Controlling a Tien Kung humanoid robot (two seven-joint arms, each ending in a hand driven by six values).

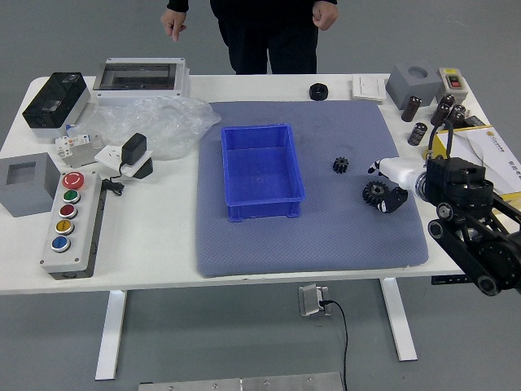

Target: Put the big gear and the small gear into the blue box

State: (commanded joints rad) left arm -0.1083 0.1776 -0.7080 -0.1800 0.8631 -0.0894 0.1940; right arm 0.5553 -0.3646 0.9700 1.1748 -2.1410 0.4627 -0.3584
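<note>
My right hand [384,184], white with black fingertips, reaches in over the right part of the grey-blue mat. Its fingers are spread, one tip above the big black gear [374,192] and another beside the gear's right edge; whether they touch it I cannot tell. Farther left and slightly higher in the picture, the small black gear [340,165] lies on the mat. The blue box [262,205] stands in the mat's left half, its visible inside bare. My left arm is out of view.
A person stands beyond the far edge, both hands [173,23] off the table. A black round object [318,92] sits behind the mat [317,244]. Dark cylinders [411,108] and a yellow-edged tray [492,159] are at right; a button panel [73,220] and plastic bag [175,122] at left.
</note>
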